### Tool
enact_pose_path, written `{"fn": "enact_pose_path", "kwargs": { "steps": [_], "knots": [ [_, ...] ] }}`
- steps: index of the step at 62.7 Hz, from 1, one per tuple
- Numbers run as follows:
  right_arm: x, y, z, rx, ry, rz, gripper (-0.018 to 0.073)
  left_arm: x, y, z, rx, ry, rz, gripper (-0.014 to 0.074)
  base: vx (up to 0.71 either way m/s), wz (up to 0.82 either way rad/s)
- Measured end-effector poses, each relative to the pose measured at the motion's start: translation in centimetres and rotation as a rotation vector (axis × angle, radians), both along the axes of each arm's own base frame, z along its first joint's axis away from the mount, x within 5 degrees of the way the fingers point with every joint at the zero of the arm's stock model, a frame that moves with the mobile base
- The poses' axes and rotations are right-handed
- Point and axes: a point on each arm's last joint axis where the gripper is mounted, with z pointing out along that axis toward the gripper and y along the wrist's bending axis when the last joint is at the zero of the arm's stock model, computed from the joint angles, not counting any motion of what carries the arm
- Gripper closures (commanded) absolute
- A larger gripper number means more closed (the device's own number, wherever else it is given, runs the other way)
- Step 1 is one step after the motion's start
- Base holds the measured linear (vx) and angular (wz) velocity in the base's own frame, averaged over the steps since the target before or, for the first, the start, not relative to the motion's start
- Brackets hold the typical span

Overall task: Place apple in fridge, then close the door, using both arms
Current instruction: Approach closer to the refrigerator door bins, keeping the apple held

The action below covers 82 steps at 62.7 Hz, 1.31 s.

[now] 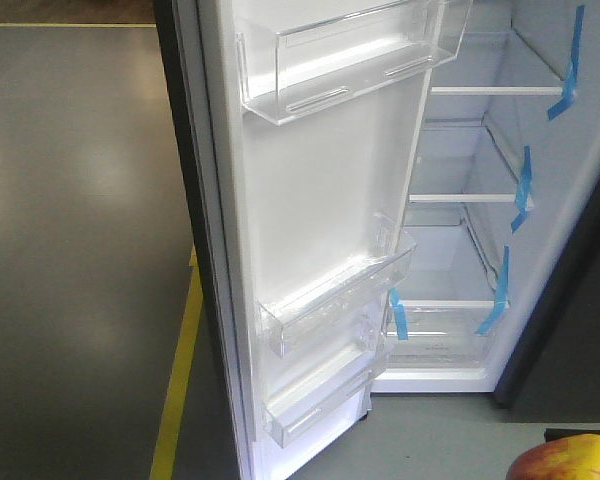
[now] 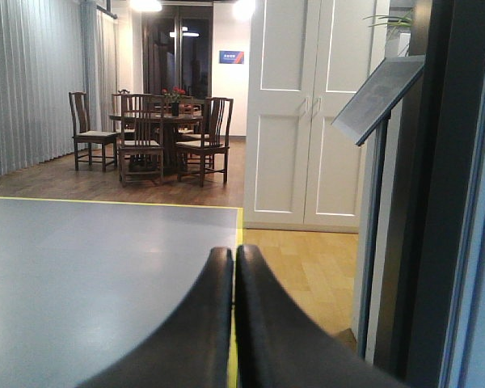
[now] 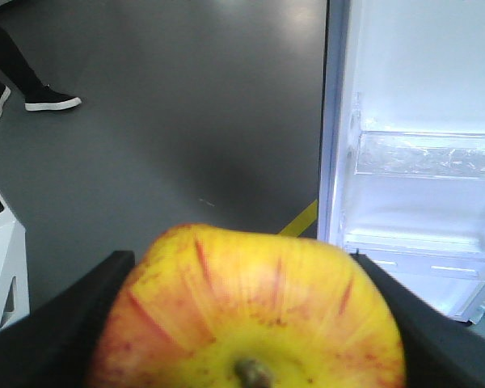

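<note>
Front view: fridge point(image 1: 590, 150) open, door point(image 1: 320, 200) swung wide; apple point(image 1: 570, 460) at the lower right corner, outside the fridge.
Left wrist view: left hand point(image 2: 234, 255) closed, fingers touching, empty.
Right wrist view: right hand point(image 3: 242, 279) clamped on the apple point(image 3: 250, 307), one finger on each side, stem end facing the camera.

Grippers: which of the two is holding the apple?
The right gripper: it is clamped on the apple from both sides. The left gripper is shut on nothing.
</note>
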Motion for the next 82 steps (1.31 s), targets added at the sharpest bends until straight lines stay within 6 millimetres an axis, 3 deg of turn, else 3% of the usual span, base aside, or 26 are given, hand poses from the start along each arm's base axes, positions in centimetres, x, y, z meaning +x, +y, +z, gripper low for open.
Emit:
{"fn": "enact_pose_path", "kwargs": {
  "steps": [82],
  "knots": [
    [0.00,0.00,0.00,0.000,0.000,0.000,0.0148,0.00,0.00,0.00,0.000,0.000,0.000,0.0603,0.06,-0.02]
  ]
}}
